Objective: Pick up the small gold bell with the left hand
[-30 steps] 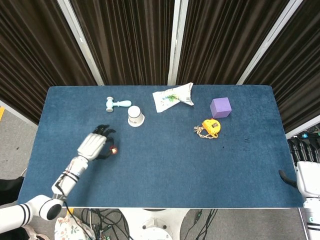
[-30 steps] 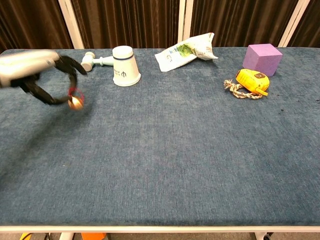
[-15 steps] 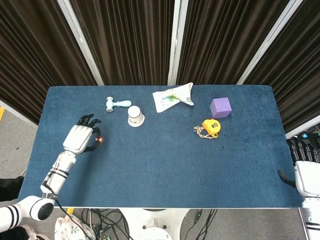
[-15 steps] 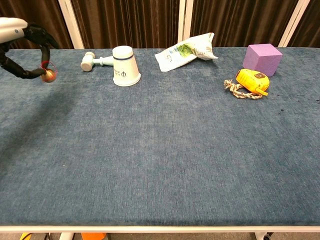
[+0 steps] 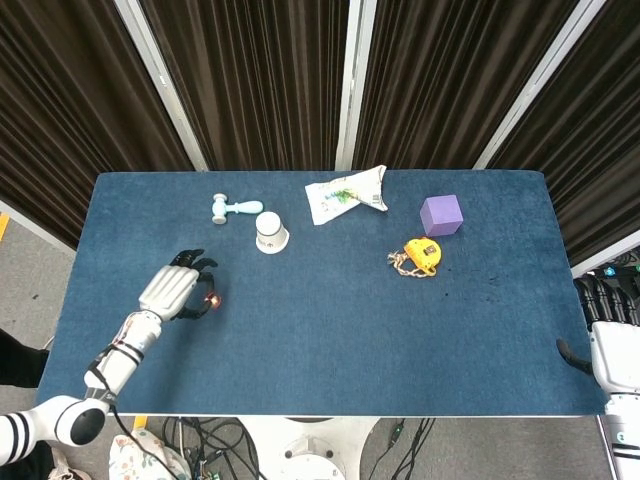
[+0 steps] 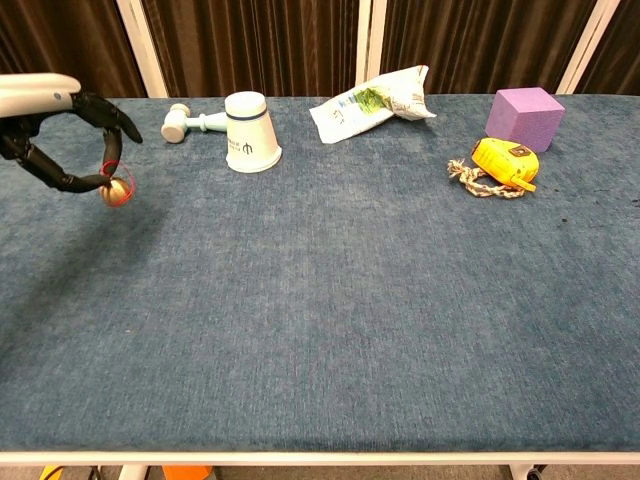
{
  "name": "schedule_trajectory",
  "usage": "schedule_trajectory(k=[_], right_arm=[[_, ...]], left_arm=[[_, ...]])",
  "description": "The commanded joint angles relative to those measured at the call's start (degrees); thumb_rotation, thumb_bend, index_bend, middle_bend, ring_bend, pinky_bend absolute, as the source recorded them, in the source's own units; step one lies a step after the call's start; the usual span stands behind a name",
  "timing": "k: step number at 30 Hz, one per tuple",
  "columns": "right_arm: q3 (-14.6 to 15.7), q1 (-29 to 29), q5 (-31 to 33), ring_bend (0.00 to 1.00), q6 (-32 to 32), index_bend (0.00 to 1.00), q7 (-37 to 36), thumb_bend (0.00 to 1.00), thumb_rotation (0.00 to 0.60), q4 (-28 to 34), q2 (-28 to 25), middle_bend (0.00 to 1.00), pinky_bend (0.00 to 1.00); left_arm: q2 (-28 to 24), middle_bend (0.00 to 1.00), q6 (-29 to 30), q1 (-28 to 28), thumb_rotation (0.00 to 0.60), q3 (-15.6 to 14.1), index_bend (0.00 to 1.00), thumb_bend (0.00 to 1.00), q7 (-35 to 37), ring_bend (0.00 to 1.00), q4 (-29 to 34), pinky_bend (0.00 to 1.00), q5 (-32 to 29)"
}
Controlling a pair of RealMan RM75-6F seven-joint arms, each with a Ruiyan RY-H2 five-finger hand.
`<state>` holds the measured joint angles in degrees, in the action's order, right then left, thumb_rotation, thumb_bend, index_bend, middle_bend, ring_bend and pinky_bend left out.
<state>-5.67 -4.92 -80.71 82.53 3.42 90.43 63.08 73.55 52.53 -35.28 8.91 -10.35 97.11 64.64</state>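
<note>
Pinching the small gold bell (image 6: 116, 190) between dark fingertips (image 6: 100, 180), the left hand (image 5: 172, 291) hangs over the left part of the blue table (image 5: 320, 330). In the chest view the bell sits at the far left of the frame, clear of the tabletop, with its top caught by the fingers; the remaining fingers arch out above it rather than wrapping round it. In the head view the same bell shows as a small reddish-gold spot just right of the pale back of the hand, in the lower left of the frame.

At the lower right edge of the head view, off the table's corner, the right hand (image 5: 606, 335) is only partly in frame. Dark fingers stand side by side above a white casing and nothing shows in them, but how far they are spread cannot be told.

Along the upper part of the table lie a light-blue toy hammer (image 5: 234, 208), an upturned white paper cup (image 5: 270, 232) just beside it, and a crumpled white snack bag (image 5: 346, 194) near the top centre. Further right are a purple cube (image 5: 441, 215) and a yellow tape measure (image 5: 423, 254) with a bit of rope touching it.
</note>
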Motion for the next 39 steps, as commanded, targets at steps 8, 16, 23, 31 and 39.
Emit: schedule_trajectory(k=[8, 16, 23, 31, 39], right_arm=[[-0.02, 0.12, 0.00, 0.00, 0.19, 0.00, -0.24, 0.16, 0.600, -0.13, -0.05, 0.00, 0.00], [-0.02, -0.12, -0.02, 0.00, -0.13, 0.00, 0.06, 0.16, 0.600, 0.11, 0.02, 0.00, 0.00], [-0.04, 0.00, 0.35, 0.00, -0.18, 0.00, 0.12, 0.16, 0.600, 0.08, -0.11, 0.00, 0.00], [0.02, -0.03, 0.21, 0.00, -0.17, 0.00, 0.17, 0.16, 0.600, 0.10, -0.07, 0.00, 0.00], [0.16, -0.03, 0.21, 0.00, -0.36, 0.00, 0.06, 0.16, 0.600, -0.04, 0.03, 0.00, 0.00]], left_arm=[[1.03, 0.17, 2.10, -0.44, 0.600, 0.21, 0.63, 0.40, -2.33, 0.02, 0.38, 0.06, -2.57], [-0.20, 0.17, 0.94, -0.39, 0.600, 0.38, 0.63, 0.40, 3.73, 0.02, -1.38, 0.09, 3.12], [0.11, 0.17, 1.95, -0.19, 0.600, -0.52, 0.63, 0.41, -1.63, 0.02, -1.76, 0.06, 2.13], [4.10, 0.17, 4.61, -0.13, 0.600, 0.16, 0.64, 0.41, -4.02, 0.02, -4.57, 0.04, -1.39], [7.28, 0.17, 2.09, -1.30, 0.600, 0.33, 0.64, 0.41, -5.08, 0.02, -10.97, 0.04, -6.26]])
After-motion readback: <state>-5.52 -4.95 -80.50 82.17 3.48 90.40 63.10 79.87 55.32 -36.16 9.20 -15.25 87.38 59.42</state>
